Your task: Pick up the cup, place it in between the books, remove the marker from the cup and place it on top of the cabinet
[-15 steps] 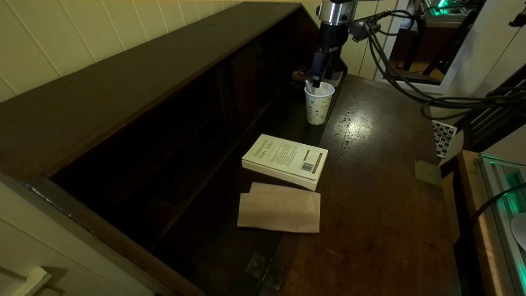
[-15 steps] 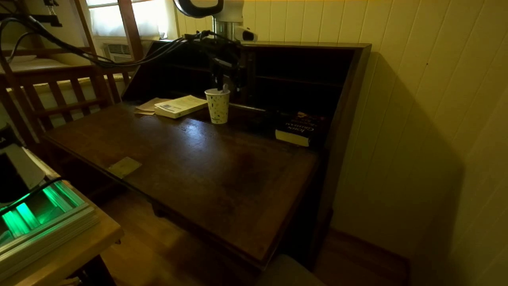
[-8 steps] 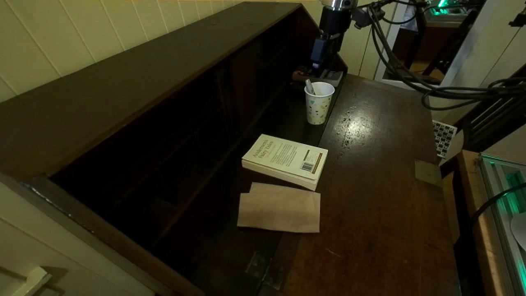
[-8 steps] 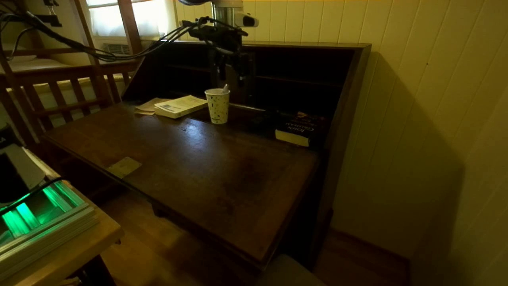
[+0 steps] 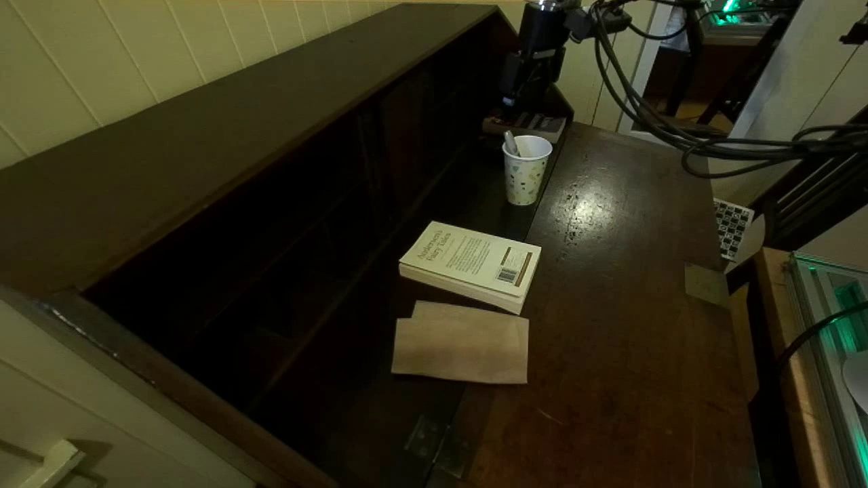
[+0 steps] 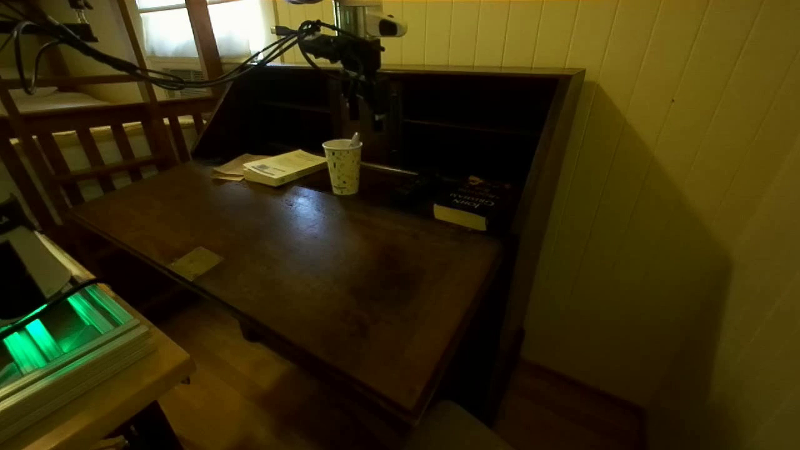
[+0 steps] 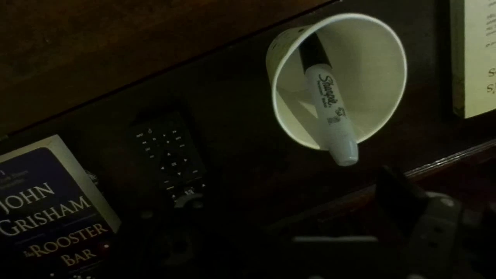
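White cup is standing between white book and dark book, marker leaning inside — jaws are hanging parted.

Black remote control on the dark wooden worktop
Far left in an exterior view, slatted wooden railing, bright window; panelled wall at right.

One cup, one marker, two books, one remote, one cabinet, seemingly two tan sheets.
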Available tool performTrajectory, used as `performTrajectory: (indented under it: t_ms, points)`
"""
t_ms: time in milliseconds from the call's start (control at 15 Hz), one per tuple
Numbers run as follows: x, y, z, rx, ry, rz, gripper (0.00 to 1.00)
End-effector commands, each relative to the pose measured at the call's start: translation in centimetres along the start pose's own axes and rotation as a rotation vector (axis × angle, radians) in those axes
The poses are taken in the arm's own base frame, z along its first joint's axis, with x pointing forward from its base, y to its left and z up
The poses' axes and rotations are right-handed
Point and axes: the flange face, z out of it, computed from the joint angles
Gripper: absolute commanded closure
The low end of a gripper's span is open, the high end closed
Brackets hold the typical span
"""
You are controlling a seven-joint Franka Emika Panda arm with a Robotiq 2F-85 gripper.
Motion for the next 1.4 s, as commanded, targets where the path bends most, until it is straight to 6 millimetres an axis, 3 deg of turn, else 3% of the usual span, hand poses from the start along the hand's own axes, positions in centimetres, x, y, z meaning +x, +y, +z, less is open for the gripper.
performTrajectory:
  t_ms: [0,800,933,1200,1333]
  points:
    - [0.9,-1.2,0.1,0.006,-0.015,0.059,0.0]
    - [1.4,-3.6,1.8,-0.004,-0.064,0.189,0.0]
    - [1.3,-3.8,2.0,-0.004,-0.069,0.197,0.1]
    - [0.9,-3.9,1.8,-0.001,-0.087,0.223,0.0]
    - [0.8,-3.9,1.9,-0.007,-0.09,0.236,0.21]
